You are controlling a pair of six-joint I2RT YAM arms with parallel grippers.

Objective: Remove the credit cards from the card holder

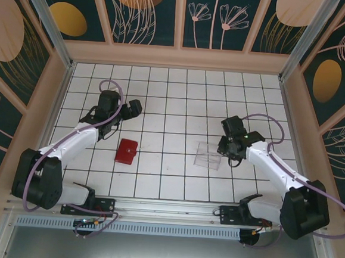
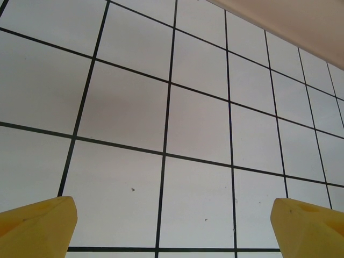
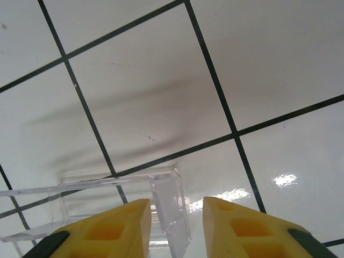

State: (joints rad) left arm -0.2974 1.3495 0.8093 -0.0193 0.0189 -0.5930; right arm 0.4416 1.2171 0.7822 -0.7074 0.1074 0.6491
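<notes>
Barely started: card holder (image 1: 126, 151) lies closed, left-centre on the desk (image 1: 174, 105). Left gripper (image 2: 172, 228) fingers released; right gripper (image 3: 176, 226) fingers straddle the clear box (image 3: 166, 199) wall, grasp unclear. Next, probably: reach the holder and unsnap it.

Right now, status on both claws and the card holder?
Left claw open over bare tiles. Right claw straddles the clear box wall, grip unconfirmed. Card holder folded, untouched, left of the box. Nothing blocking it.

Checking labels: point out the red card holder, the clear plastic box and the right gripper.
card holder (image 1: 126, 151): top view, centre of its red cover.
clear plastic box (image 1: 208, 156): top view, middle of its clear body.
right gripper (image 3: 176, 212): right wrist view, midway between the yellow fingertips.
</notes>
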